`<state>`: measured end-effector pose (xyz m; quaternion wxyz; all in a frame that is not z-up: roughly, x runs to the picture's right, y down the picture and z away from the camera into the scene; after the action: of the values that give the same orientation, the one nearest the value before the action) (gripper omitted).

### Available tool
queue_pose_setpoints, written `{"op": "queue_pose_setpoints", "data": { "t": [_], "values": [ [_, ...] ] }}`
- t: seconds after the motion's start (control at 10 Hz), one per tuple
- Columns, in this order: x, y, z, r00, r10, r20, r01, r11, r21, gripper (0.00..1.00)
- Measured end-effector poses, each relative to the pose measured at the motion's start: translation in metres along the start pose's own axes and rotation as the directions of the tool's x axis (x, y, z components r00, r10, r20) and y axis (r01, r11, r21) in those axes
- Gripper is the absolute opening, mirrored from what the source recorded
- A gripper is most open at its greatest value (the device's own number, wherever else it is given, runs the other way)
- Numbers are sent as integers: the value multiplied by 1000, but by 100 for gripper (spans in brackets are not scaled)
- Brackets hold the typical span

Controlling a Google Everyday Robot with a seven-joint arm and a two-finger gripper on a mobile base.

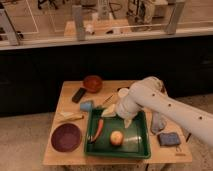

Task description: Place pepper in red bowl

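The pepper (98,129), long and red-orange, lies at the left side of the green tray (120,150). The red bowl (92,83) stands at the back of the wooden table, left of centre, with nothing visible in it. My gripper (112,112) hangs at the end of the white arm over the tray's back edge, a little right of and above the pepper, apart from it.
A round yellowish-red fruit (116,138) lies in the tray. A dark purple bowl (66,137) stands front left. A black object (79,94), a blue cup (87,105), a white cup (123,92), a yellowish item (70,117) and a blue sponge (168,138) lie around.
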<state>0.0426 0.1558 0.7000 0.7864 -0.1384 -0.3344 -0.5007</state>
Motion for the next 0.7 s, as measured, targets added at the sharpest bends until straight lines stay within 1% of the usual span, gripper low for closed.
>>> {"op": "queue_pose_setpoints", "data": {
  "t": [0.1, 0.4, 0.5, 0.6, 0.7],
  "values": [
    [-1, -1, 9, 1000, -4, -3, 4, 1000, -13, 80],
    [-1, 2, 9, 1000, 0, -5, 0, 1000, -15, 80],
    [-1, 1, 9, 1000, -18, -9, 18, 999, -30, 80],
    [-3, -5, 10, 998, -56, -17, 55, 997, -59, 80],
    [-4, -12, 16, 996, -85, -21, 83, 993, -82, 80]
  ]
}}
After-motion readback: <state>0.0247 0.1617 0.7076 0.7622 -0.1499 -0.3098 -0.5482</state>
